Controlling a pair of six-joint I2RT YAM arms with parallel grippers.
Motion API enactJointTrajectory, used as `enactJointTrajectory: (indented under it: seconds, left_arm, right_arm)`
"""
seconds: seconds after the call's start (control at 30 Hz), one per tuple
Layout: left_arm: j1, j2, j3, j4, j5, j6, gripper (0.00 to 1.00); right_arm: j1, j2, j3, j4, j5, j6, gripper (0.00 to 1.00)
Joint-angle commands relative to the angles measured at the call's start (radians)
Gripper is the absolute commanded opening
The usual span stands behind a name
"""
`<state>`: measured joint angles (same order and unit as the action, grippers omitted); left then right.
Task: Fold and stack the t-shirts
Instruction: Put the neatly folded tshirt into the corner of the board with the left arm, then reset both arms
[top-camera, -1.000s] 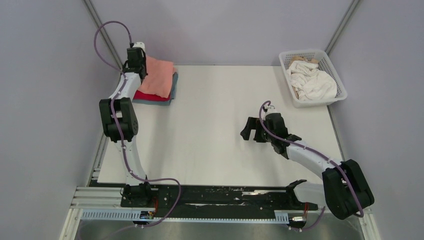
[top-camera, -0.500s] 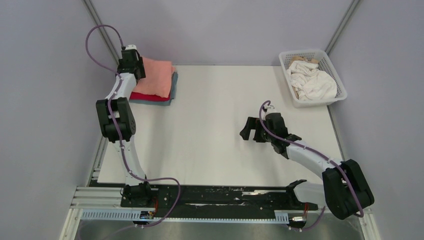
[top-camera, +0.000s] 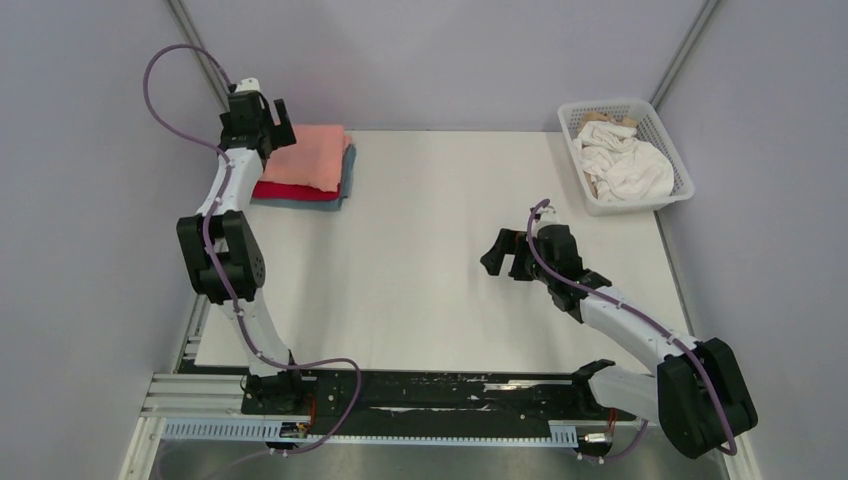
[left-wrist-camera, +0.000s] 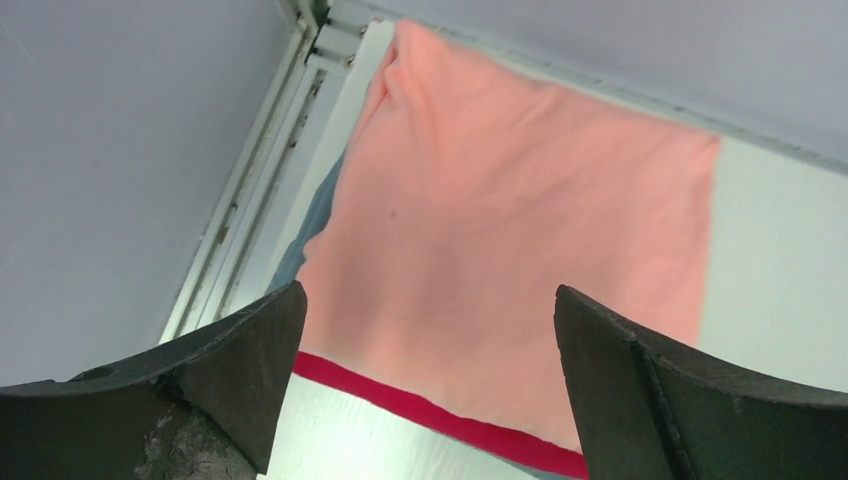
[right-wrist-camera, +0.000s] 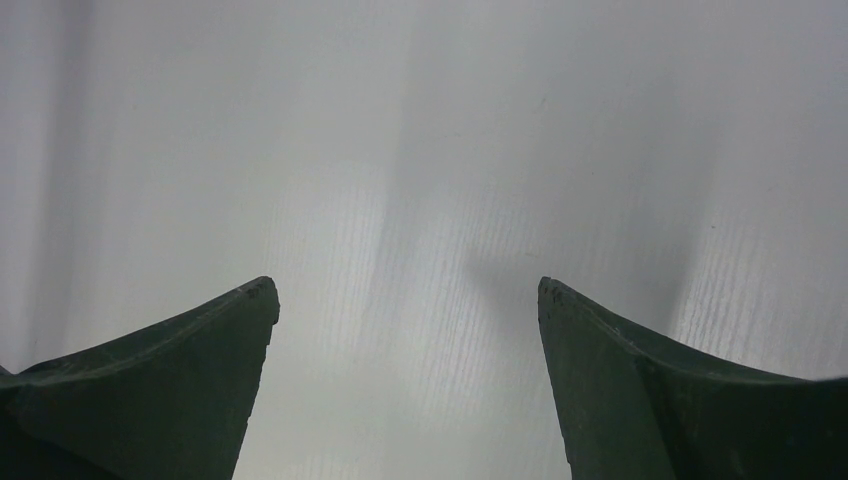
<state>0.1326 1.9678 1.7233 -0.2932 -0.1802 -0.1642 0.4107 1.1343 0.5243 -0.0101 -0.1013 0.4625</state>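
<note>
Presently, about midway by my estimate. Findings, largest item first.

1. Table (top-camera: 420, 280): one. Only its surface shows between the jaws of the right pincer (right-wrist-camera: 405, 285), which hangs over the middle with jaws wide apart, holding nothing.

2. Basket (top-camera: 610, 103): one, well beyond the right pincer, off to its right at the far corner. It holds a crumpled white heap (top-camera: 625, 165). How many shirts make up the heap cannot be told. A tan scrap shows at its far end.

3. Stack: one, directly beneath and just ahead of the left pincer (left-wrist-camera: 428, 292). Three folded shirts are counted:
- pink shirt (top-camera: 315, 158) on top;
- red shirt (left-wrist-camera: 440, 420) under it, showing as a strip at the edge nearest the pincer;
- grey-blue shirt (top-camera: 346, 175) at the bottom, showing as slivers at the sides.

4. Left pincer: jaws spread, gripping nothing, raised off the pink shirt without touching it.

Done: three shirts folded and stacked squarely enough. Left: the white heap, unfolded and not yet taken from the basket. No shirt lies on the table between the two pincers.
</note>
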Motion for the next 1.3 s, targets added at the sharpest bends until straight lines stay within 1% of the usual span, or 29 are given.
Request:
enactJointTrajectory:
  seconds: [0.0, 0.1, 0.23, 0.4, 0.57, 0.73, 0.87, 0.93, 0.97, 1.0, 1.03, 1.07, 1.1, 1.13, 1.17, 1.2, 1.23, 1.27]
  left_arm:
    - [0.007, -0.08, -0.042, 0.1, 0.131, -0.094, 1.0]
    - [0.007, -0.064, -0.075, 0.125, 0.151, -0.099, 1.0]
    - [0.014, 0.011, -0.072, 0.093, 0.12, -0.126, 1.0]
    - [0.043, 0.058, -0.121, 0.096, 0.142, -0.186, 1.0]
    - [0.075, 0.087, -0.152, 0.095, 0.171, -0.222, 1.0]
    - [0.089, 0.08, -0.181, 0.127, 0.218, -0.233, 1.0]
    - [0.089, 0.03, -0.136, 0.071, 0.261, -0.256, 1.0]
    - [0.088, -0.049, -0.158, 0.07, 0.294, -0.275, 1.0]
    - [0.085, -0.123, -0.175, 0.085, 0.317, -0.29, 1.0]
    - [0.082, -0.204, -0.22, 0.096, 0.325, -0.298, 1.0]
    - [0.071, -0.252, -0.247, 0.113, 0.328, -0.312, 1.0]
    - [0.062, -0.346, -0.307, 0.118, 0.324, -0.316, 1.0]
    - [0.038, -0.392, -0.336, 0.116, 0.302, -0.329, 1.0]
    - [0.022, -0.485, -0.398, 0.109, 0.29, -0.336, 1.0]
    - [-0.016, -0.527, -0.433, 0.094, 0.274, -0.35, 1.0]
    - [-0.037, -0.615, -0.503, 0.088, 0.265, -0.357, 1.0]
    - [-0.162, -0.743, -0.619, 0.07, 0.202, -0.371, 1.0]
    - [-0.197, -0.825, -0.699, 0.062, 0.176, -0.371, 1.0]
  right_arm:
    - [-0.004, -0.013, 0.005, 0.035, 0.015, 0.015, 1.0]
    - [-0.004, -0.005, 0.007, 0.035, 0.013, 0.013, 1.0]
    - [-0.004, 0.004, 0.005, 0.035, 0.017, 0.013, 1.0]
    - [-0.004, 0.029, 0.015, 0.033, -0.002, 0.011, 1.0]
    - [-0.005, 0.017, 0.0, 0.032, -0.012, 0.028, 1.0]
    - [-0.005, -0.051, -0.017, 0.025, -0.021, 0.053, 1.0]
    - [-0.005, -0.153, -0.017, -0.026, 0.001, 0.054, 1.0]
    - [-0.005, -0.211, -0.022, -0.053, 0.021, 0.057, 1.0]
    - [-0.004, -0.238, -0.025, -0.067, 0.034, 0.06, 1.0]
    - [-0.004, -0.264, -0.028, -0.082, 0.048, 0.06, 1.0]
    - [-0.005, -0.288, -0.032, -0.099, 0.065, 0.062, 1.0]
    - [-0.005, -0.311, -0.036, -0.117, 0.085, 0.067, 1.0]
    - [-0.005, -0.331, -0.04, -0.131, 0.099, 0.072, 1.0]
    - [-0.005, -0.354, -0.047, -0.142, 0.119, 0.078, 1.0]
    - [-0.005, -0.376, -0.055, -0.15, 0.142, 0.085, 1.0]
    - [-0.006, -0.396, -0.064, -0.156, 0.155, 0.09, 1.0]
    - [-0.004, -0.442, -0.083, -0.164, 0.181, 0.103, 1.0]
    - [-0.005, -0.46, -0.09, -0.168, 0.189, 0.105, 1.0]
